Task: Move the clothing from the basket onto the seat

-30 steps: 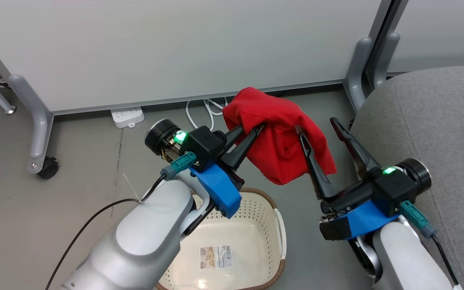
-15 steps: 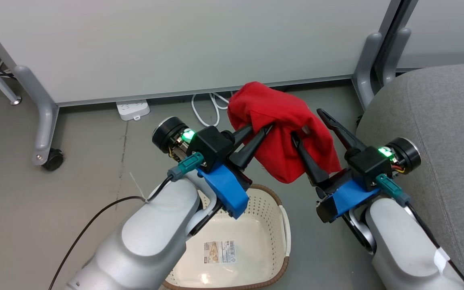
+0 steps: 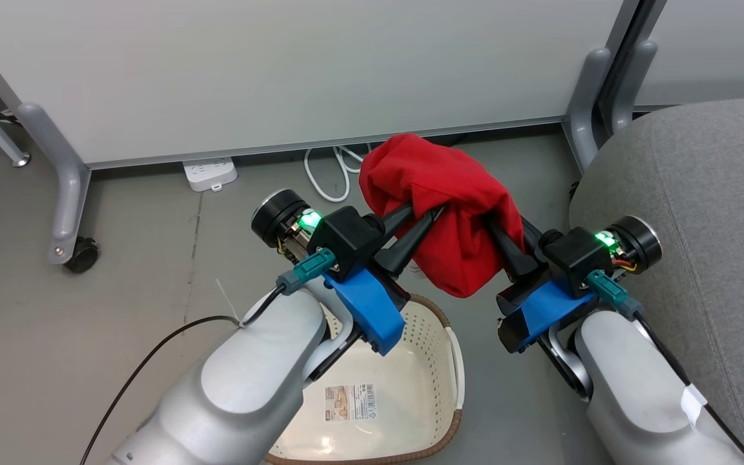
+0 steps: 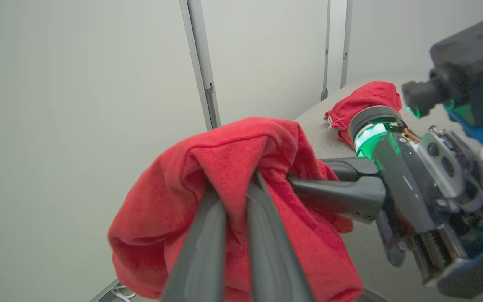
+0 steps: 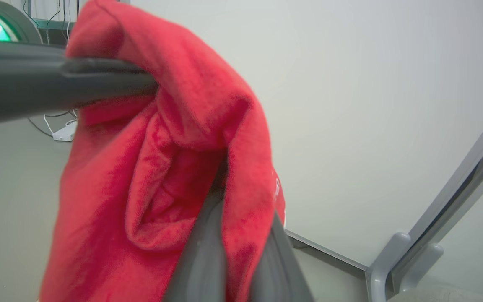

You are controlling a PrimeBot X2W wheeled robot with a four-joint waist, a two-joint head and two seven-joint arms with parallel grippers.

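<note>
Now both grippers hold the red garment (image 3: 449,187); a second ago only the left one did. Going left to right in the head view, a grey partition leg (image 3: 65,187) stands on the floor and a white power strip (image 3: 209,174) lies by the partition's foot.

Your left arm reaches up and rightward from the lower left. The left gripper (image 3: 425,210) has its fingers pressed together, pinching a fold on the garment's left side. Below that forearm the cream laundry basket (image 3: 456,361) sits on the floor. The part of its floor you can see carries a barcode sticker and no cloth.

The garment hangs bunched in the air between the two grippers, just beyond the basket, touching neither basket nor seat.

On its right side is the right gripper (image 3: 504,226). Its fingers stood spread either side of the cloth's edge a second ago and have now shut on it. The right wrist view shows both fingers running up into a red fold. That arm comes in from the lower right, angled up and leftward, so the two grippers point toward each other.

At far right is the grey sofa seat (image 3: 688,181), near the right arm. In the left wrist view a second red garment (image 4: 363,100) already lies on it. I judge the two-handed hold made, so the carry across to the seat comes next.
</note>
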